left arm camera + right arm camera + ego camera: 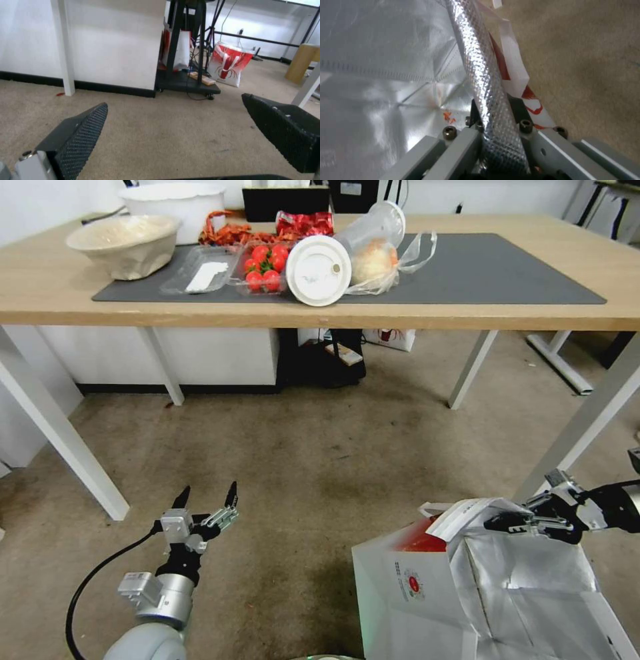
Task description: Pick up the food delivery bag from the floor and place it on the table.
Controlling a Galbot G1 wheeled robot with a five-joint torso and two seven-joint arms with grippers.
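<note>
Right end effector (497, 523) clamped on food delivery bag (467, 593) rim (foil lining); left end effector (207, 499) spread wide, empty, nr floor (320, 460).

You have open floor (300, 460) ahead of you, reaching under the table (467, 313). Its white legs (60, 433) flank that gap. On the mat (507, 267), the right half lies bare; bowls (127, 243) and food packs (263, 267) crowd the left.
</note>
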